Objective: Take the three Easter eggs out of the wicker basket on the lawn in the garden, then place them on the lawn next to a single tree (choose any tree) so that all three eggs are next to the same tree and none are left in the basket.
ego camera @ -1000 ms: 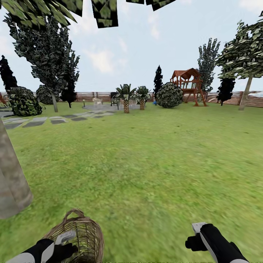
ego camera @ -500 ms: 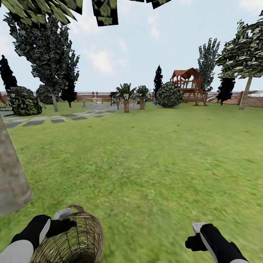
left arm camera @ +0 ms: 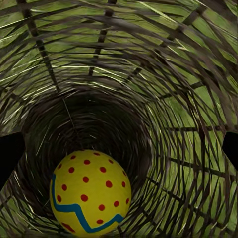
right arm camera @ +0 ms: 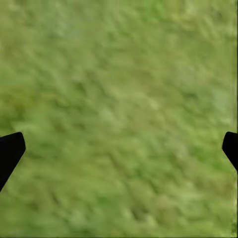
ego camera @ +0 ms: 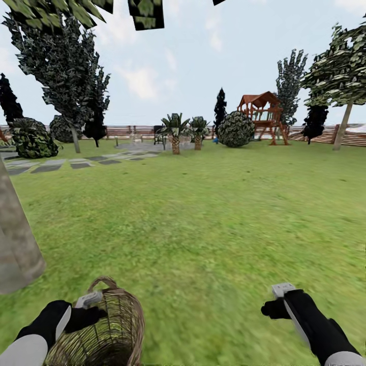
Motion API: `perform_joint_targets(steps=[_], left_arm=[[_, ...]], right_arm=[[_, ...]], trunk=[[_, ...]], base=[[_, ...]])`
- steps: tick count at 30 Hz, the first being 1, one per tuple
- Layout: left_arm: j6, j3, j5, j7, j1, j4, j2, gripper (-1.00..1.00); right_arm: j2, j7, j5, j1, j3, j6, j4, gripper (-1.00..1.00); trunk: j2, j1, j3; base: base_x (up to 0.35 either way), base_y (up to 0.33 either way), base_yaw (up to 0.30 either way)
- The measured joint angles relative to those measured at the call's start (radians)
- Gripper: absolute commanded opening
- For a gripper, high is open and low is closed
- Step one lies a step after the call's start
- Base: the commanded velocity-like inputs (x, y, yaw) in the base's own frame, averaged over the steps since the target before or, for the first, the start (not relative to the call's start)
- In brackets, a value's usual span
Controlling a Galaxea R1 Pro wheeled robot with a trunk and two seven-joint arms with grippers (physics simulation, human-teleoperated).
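Observation:
The wicker basket (ego camera: 109,330) stands on the lawn (ego camera: 203,218) at the bottom left of the head view, its loop handle at the far rim. My left gripper (ego camera: 91,308) hangs over the basket's mouth, open. In the left wrist view I look straight down inside the basket (left arm camera: 163,99): one yellow Easter egg (left arm camera: 89,193) with red dots and a blue zigzag lies on the bottom, below the left gripper (left arm camera: 119,151) and untouched by it. A thick grey-brown tree trunk (ego camera: 15,244) rises just left of the basket. My right gripper (ego camera: 275,301) is open over bare grass (right arm camera: 119,114).
Beyond the wide grass lie stepping stones (ego camera: 66,165), short palms (ego camera: 175,133), round bushes (ego camera: 236,129), a wooden play tower (ego camera: 262,114) and a fence. Another leafy tree (ego camera: 341,81) stands far right.
My left arm has risen a little over the basket. The right gripper has risen a little. The view has shifted slightly.

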Motion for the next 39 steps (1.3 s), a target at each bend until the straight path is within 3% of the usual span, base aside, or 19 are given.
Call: perform_joint_targets(steps=[4, 18, 23, 28, 39], left_arm=[[0.000, 0.000, 0.000, 0.000, 0.000, 0.002, -0.001, 1.00], [-0.003, 0.000, -0.001, 0.005, 0.000, 0.025, -0.004, 1.00], [-0.003, 0.001, 0.000, 0.005, 0.000, 0.029, -0.004, 1.00], [-0.006, 0.004, 0.005, 0.005, 0.000, 0.030, -0.003, 1.00], [-0.008, 0.008, 0.006, 0.009, 0.000, 0.030, -0.003, 1.00]], right_arm=[[-0.021, 0.001, -0.002, 0.000, 0.002, 0.022, -0.016, 1.00], [-0.035, -0.006, -0.003, 0.000, -0.008, 0.025, -0.027, 1.00], [-0.056, -0.006, -0.010, 0.000, -0.010, 0.029, -0.053, 1.00], [-0.056, -0.007, -0.010, 0.000, -0.008, 0.033, -0.047, 1.00], [-0.047, -0.007, -0.004, 0.000, -0.004, 0.032, -0.043, 1.00]], trunk=[[-0.001, 0.002, -0.016], [-0.004, 0.008, -0.070], [-0.005, 0.010, -0.089], [-0.006, 0.011, -0.097], [-0.008, 0.016, -0.139]], base=[[0.000, 0.000, 0.000], [0.000, 0.000, 0.000], [0.000, 0.000, 0.000], [0.000, 0.000, 0.000], [0.000, 0.000, 0.000]])
